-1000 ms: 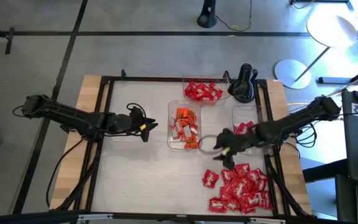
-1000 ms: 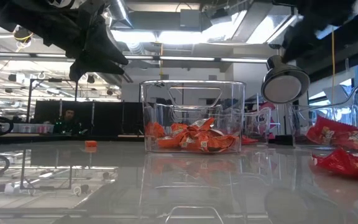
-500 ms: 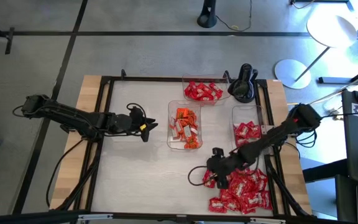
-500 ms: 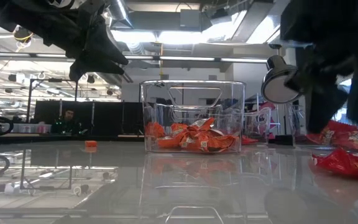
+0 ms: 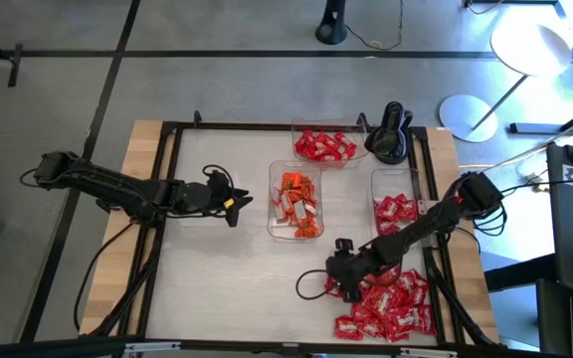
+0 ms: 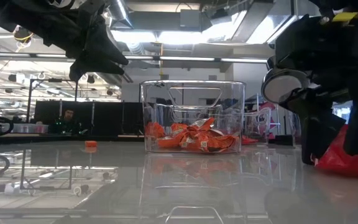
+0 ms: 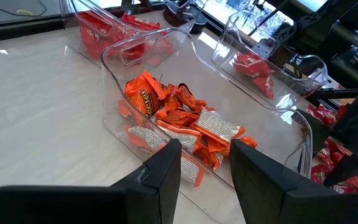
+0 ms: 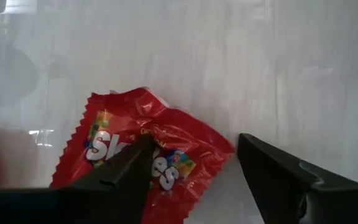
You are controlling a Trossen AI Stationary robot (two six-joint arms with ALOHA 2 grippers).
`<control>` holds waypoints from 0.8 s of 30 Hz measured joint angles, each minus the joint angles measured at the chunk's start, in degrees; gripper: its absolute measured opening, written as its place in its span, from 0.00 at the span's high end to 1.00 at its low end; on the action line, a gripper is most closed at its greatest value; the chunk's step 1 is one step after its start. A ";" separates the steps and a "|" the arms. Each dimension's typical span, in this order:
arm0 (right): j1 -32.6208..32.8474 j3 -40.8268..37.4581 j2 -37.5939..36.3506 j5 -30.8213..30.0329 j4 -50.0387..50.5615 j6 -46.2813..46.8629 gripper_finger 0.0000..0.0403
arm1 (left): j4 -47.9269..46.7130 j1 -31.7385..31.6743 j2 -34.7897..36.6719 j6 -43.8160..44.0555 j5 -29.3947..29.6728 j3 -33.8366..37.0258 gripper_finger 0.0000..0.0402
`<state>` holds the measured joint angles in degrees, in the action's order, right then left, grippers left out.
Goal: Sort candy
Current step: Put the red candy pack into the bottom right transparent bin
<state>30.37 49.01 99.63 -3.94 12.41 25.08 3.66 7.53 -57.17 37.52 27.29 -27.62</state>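
Loose red candy packets lie in a pile (image 5: 394, 304) at the table's near right. My right gripper (image 5: 335, 284) is open at the pile's left edge, fingers pointing down. In the right wrist view it (image 8: 194, 143) straddles one red Skittles packet (image 8: 148, 149) lying flat on the table. The low view shows its fingertips (image 6: 334, 153) down by the table, with the red packet (image 6: 348, 162) between them. My left gripper (image 7: 207, 158) is open and raised left of the middle tray (image 5: 294, 203), which holds orange candy (image 7: 179, 118). My right gripper comes down on the red Skittles packet from above, one finger (image 8: 129, 165) over the packet's middle (image 8: 166, 134) and the other (image 8: 272, 171) beyond its edge. The packet lies flat on the table. Whether a finger touches it, I cannot tell.
A far tray (image 5: 324, 145) holds red packets and a right tray (image 5: 396, 206) holds red-and-white ones. A black stand (image 5: 388, 133) sits at the far right. A dark frame (image 5: 167, 199) runs around the table top. Bare table top (image 5: 227, 278) lies at the near left.
My right gripper has moved from beside the right tray toward the table's near edge and down, ending low at the left edge of the candy pile over one red packet. The left arm has kept still.
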 joint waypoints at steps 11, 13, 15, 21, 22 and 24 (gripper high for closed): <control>0.00 -0.09 0.17 1.04 0.73 0.39 0.88 | 0.00 0.00 0.00 -0.45 0.00 0.00 0.68; 0.00 -0.09 -0.09 1.02 1.16 0.42 0.95 | -0.01 0.00 0.01 -0.44 0.00 0.00 0.68; 0.00 -0.11 -0.90 1.02 1.81 0.56 0.98 | 0.00 0.00 0.00 -0.44 0.00 0.00 0.68; 0.00 -0.55 -6.85 -0.76 8.64 2.25 0.96 | -0.03 0.00 0.01 -0.43 0.00 0.00 0.68; 0.00 -0.53 -8.62 -1.57 10.08 2.27 0.97 | -0.04 0.00 0.01 -0.37 0.00 0.00 0.68; 0.00 -0.42 -12.35 -3.44 13.37 2.29 0.99 | 0.00 0.00 0.01 -0.23 0.00 0.00 0.68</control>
<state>30.37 48.59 87.28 -7.37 25.79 27.37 3.66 7.53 -57.16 37.29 27.29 -27.62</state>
